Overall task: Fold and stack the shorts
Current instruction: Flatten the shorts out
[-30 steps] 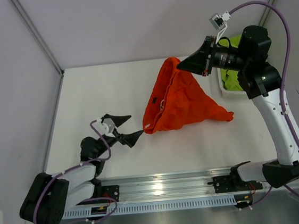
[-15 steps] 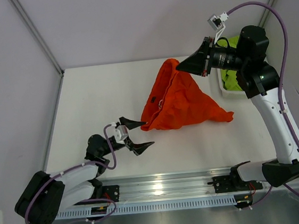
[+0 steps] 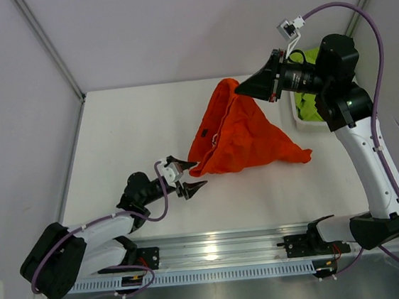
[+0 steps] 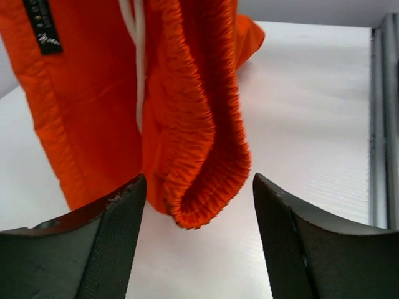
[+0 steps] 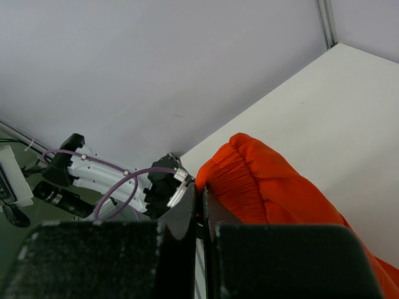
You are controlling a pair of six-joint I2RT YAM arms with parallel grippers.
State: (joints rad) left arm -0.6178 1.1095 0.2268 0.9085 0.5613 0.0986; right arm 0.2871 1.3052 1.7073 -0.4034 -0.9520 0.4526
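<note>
While green shorts [image 3: 311, 106] lie in the basket [image 3: 298, 115] at far right, the right claw [image 3: 240, 88] pinches the orange shorts [image 3: 244, 136] at their top, holding them up, draped onto the table [image 3: 129, 125]. The left claw [image 3: 201, 173] gapes around their low waistband corner, not clamped.

Bright even light, soft shadows

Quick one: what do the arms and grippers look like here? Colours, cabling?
Left arm and right arm: white shells, black joints, a purple cable looped outside each. Left gripper and right gripper: black, tapered wedge shape.
</note>
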